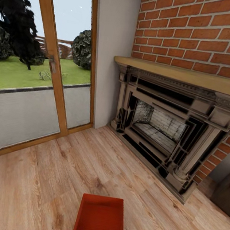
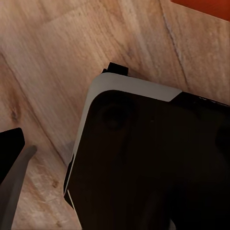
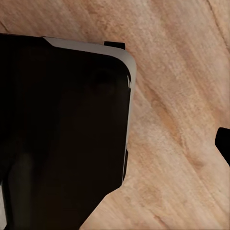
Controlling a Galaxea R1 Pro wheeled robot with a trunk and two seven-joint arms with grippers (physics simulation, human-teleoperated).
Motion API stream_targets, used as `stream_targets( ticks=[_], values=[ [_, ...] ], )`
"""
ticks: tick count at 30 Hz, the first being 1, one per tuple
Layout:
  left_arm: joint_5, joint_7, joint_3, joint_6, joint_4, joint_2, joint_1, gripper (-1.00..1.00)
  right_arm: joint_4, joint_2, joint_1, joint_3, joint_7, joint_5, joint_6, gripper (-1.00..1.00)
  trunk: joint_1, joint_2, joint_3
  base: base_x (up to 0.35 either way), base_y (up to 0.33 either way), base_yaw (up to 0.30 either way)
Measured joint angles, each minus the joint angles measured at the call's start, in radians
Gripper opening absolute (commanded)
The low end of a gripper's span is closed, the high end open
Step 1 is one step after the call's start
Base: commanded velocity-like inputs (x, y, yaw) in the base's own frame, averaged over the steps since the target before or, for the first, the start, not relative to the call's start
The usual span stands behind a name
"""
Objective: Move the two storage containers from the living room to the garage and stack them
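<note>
One orange-red storage container (image 1: 101,220) sits at the bottom middle of the head view, over the living room's light wood-plank floor (image 1: 38,184), its open top facing up. A corner of an orange-red container (image 2: 206,5) also shows in the left wrist view. That view catches a single dark finger (image 2: 12,163) of my left gripper over the planks. The right wrist view catches just a dark fingertip (image 3: 224,143) of my right gripper. Nothing shows between the fingers, and I cannot tell whether either gripper is open or shut.
A red-brick fireplace (image 1: 164,129) with a carved surround and wooden mantel stands ahead to the right. A wood-framed glass door (image 1: 35,81) to a lawn is on the left. A dark piece of furniture (image 1: 226,194) is at far right. My black base (image 2: 153,158) (image 3: 62,129) hangs over the planks.
</note>
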Motion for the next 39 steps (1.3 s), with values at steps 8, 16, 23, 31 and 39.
stream_targets(
  ticks=[8, 16, 23, 31, 39],
  values=[
    [0.000, 0.000, 0.000, 0.000, 0.000, 0.000, 0.000, 1.00, 0.000, -0.001, 0.000, 0.000, 0.000, 0.000, -0.001, 1.00, 0.000, 0.000, -0.013, 0.000, 0.000, 0.000],
    [0.000, 0.000, 0.000, 0.000, 0.000, 0.000, 0.000, 1.00, 0.000, -0.001, 0.000, 0.000, 0.001, 0.000, -0.002, 1.00, 0.000, 0.000, -0.026, 0.000, 0.000, 0.000],
    [0.000, 0.000, 0.000, 0.000, 0.000, -0.001, 0.000, 1.00, 0.000, -0.002, 0.000, 0.000, 0.000, 0.001, -0.003, 1.00, 0.000, 0.000, -0.037, 0.000, 0.000, 0.000],
    [0.000, 0.000, 0.000, 0.000, 0.000, 0.000, 0.000, 1.00, 0.000, -0.002, 0.000, 0.000, 0.000, 0.002, -0.004, 1.00, 0.000, 0.000, -0.050, 0.000, 0.000, 0.000],
    [0.000, 0.000, 0.000, 0.000, 0.000, 0.000, 0.000, 1.00, 0.000, -0.001, 0.000, 0.000, 0.001, 0.001, -0.004, 1.00, 0.000, 0.000, -0.063, 0.000, 0.000, 0.000]
  ],
)
